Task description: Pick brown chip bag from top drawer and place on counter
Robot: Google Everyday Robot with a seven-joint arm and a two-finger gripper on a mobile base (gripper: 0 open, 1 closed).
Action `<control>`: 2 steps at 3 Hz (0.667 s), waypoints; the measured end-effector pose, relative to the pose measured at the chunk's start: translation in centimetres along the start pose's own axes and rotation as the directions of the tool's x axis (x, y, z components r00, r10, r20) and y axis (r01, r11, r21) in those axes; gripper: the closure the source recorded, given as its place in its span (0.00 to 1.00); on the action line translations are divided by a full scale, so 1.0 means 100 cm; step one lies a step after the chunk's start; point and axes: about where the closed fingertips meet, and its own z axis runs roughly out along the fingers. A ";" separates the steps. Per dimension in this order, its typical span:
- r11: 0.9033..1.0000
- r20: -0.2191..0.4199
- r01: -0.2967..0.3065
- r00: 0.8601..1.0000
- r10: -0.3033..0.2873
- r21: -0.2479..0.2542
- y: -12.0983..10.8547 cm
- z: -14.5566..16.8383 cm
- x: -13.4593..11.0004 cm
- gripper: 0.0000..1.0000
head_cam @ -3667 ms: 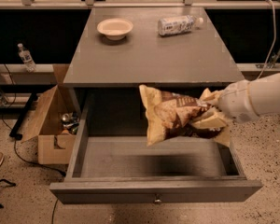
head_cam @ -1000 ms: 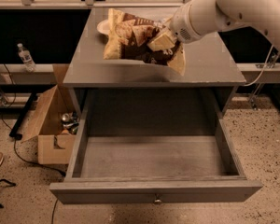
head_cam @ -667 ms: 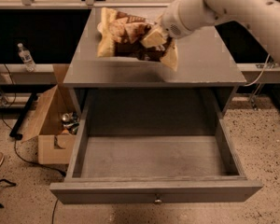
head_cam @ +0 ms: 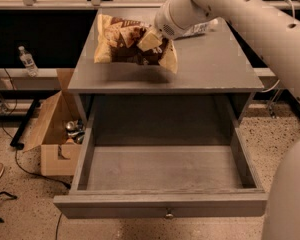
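My gripper is shut on the brown chip bag and holds it just above the left half of the counter. The bag is crinkly, dark brown in the middle with pale yellow ends, and lies tilted with its left end out past my fingers. Its shadow falls on the counter below it. The top drawer stands pulled out wide below the counter, with nothing in it. Its round metal knob shows at the centre of the front panel.
A white-labelled plastic bottle lies at the back right of the counter, partly behind my arm. An open cardboard box with cans stands on the floor to the left. A water bottle stands on a low shelf at far left.
My arm has carried the bag from inside the drawer up over the counter, then further left and a little lower. The white bowl at the back of the counter is now hidden behind the bag.
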 end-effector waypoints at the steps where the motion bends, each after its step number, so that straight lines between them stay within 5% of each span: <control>1: 0.999 -0.050 -0.037 0.998 0.038 0.027 -0.005 0.022 0.007 0.81; 2: 0.994 -0.076 -0.094 0.992 0.098 0.057 -0.016 0.039 0.016 0.58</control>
